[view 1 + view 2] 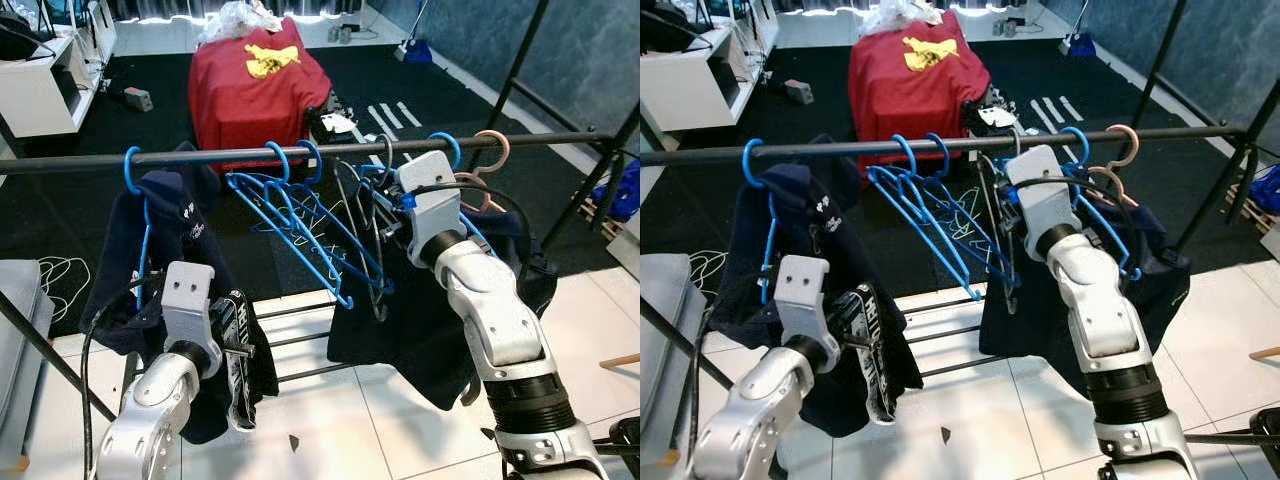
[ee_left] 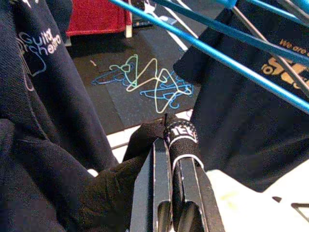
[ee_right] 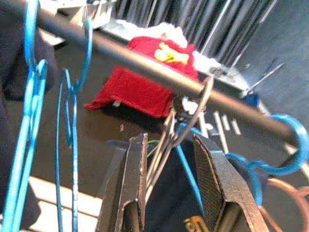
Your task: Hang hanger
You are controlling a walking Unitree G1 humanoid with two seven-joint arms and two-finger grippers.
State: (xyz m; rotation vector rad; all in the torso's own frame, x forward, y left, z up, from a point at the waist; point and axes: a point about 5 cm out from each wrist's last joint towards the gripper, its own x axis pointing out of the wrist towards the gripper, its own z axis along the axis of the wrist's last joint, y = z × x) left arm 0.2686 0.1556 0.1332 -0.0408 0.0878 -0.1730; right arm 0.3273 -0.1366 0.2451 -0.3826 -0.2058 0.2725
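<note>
Under the dark rail (image 1: 300, 155), just below its middle, the right tool (image 3: 169, 159) sits with its fingers spread, a thin grey wire hanger (image 3: 193, 113) passing between them; its hook is already over the rail. I cannot tell whether either pad touches the wire. To finish well, I judge the tool should back straight down and away from the rail, fingers kept wide, so the hook is not dragged off or tangled with the blue hangers (image 1: 300, 215) beside it.

Lower down, below the rail's left part, the left tool (image 2: 176, 169) has its fingers closed on black fabric (image 2: 145, 140) with a printed band.

Dark garments (image 1: 170, 250) hang from the rail at both sides. Beyond the rail lies a black carpet (image 1: 150, 130) with a red-covered block (image 1: 255, 85) on it; beneath the rail, the floor is white tile (image 1: 380, 420).
</note>
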